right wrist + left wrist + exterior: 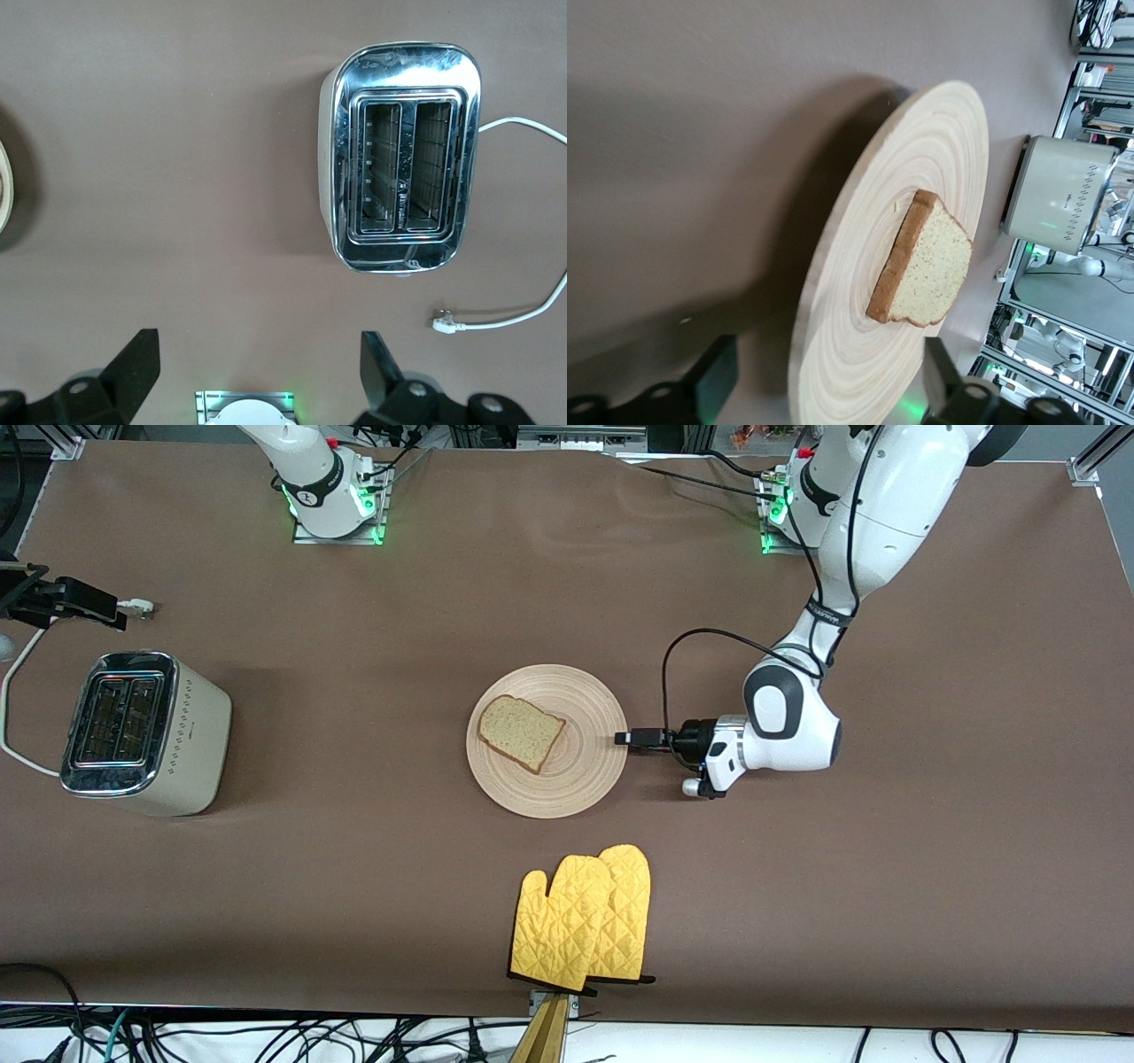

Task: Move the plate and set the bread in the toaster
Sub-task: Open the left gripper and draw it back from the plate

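The pale wooden plate (576,779) lies flat in the middle of the table. The bread (521,732) rests on it, on the part toward the right arm's end. My left gripper (623,738) is low at the plate's rim toward the left arm's end, and it is open. In the left wrist view the plate (859,354) has its rim between the spread fingers (713,372) of my left gripper (826,363), with the bread (930,266) and toaster (1059,195) farther on. The toaster (146,731) stands at the right arm's end. My right gripper (111,611) hangs open above the table beside the toaster (403,159), holding nothing.
Two yellow oven mitts (585,921) lie near the table's front edge, nearer to the front camera than the plate. The toaster's white cord ends in a loose plug (137,608) on the table. The right wrist view also shows the plug (447,325).
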